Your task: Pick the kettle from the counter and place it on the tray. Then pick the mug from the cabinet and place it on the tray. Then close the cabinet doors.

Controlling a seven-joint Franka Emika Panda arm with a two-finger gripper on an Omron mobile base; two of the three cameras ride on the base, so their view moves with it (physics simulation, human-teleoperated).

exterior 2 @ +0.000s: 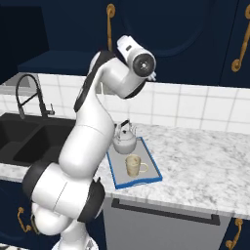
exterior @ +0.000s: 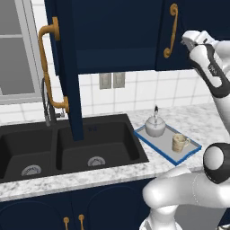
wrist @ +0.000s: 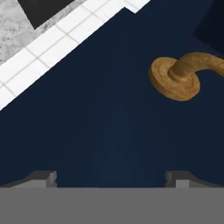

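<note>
The silvery kettle (exterior: 154, 126) (exterior 2: 124, 140) and the cream mug (exterior: 179, 143) (exterior 2: 133, 165) both stand on the blue-rimmed grey tray (exterior: 188, 152) (exterior 2: 149, 177), which lies on the marble counter (exterior: 197, 119) (exterior 2: 205, 161). The cabinet's left door (exterior: 67, 67) swings out over the sink, its brass handle (exterior: 47, 67) facing left. The right door (exterior: 197, 18) (wrist: 109, 122) looks shut. My gripper (wrist: 111, 177) is raised against this right door, open with nothing between its tips. The foot of that door's brass handle (wrist: 175, 78) (exterior: 170, 31) lies just beside it.
A black double sink (exterior: 63, 148) with a dark faucet (exterior: 47, 105) lies left of the tray. White tiled wall (exterior: 148, 90) and two outlets (exterior: 112, 81) sit under the cabinet. My arm's white links (exterior 2: 97, 122) rise in front of the tray.
</note>
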